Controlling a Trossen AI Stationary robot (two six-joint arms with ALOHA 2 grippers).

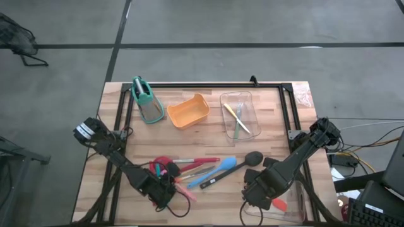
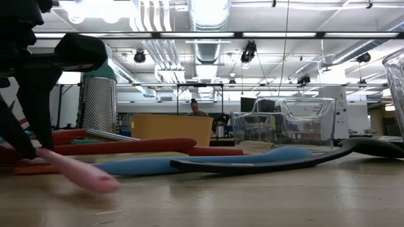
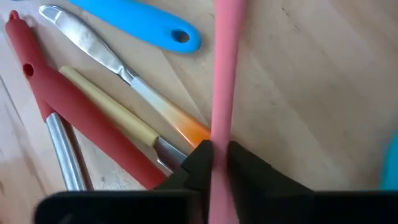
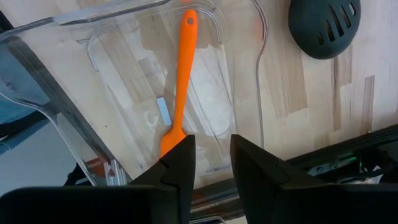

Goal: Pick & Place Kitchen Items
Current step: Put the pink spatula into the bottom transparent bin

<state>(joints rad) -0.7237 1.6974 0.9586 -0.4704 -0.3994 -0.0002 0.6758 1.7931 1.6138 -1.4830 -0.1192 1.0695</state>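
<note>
My left gripper (image 3: 216, 163) is pinched onto the pink utensil handle (image 3: 222, 74), low over the pile of utensils near the bench's (image 1: 208, 135) front edge, left of middle. The handle looks slim, light and rubbery, so it may bend or swivel between the fingers; I judge a hold nearer its middle would stop it drooping. Beside it lie a butter knife (image 3: 112, 62), a red silicone handle (image 3: 74, 106) and a blue handle (image 3: 143, 22), close enough to snag. My right gripper (image 4: 211, 163) hangs with fingers apart over the clear tray (image 4: 124, 74) at the front right corner, where an orange spatula (image 4: 180, 93) lies; the black slotted ladle (image 4: 323, 25) rests just beside that tray.
</note>
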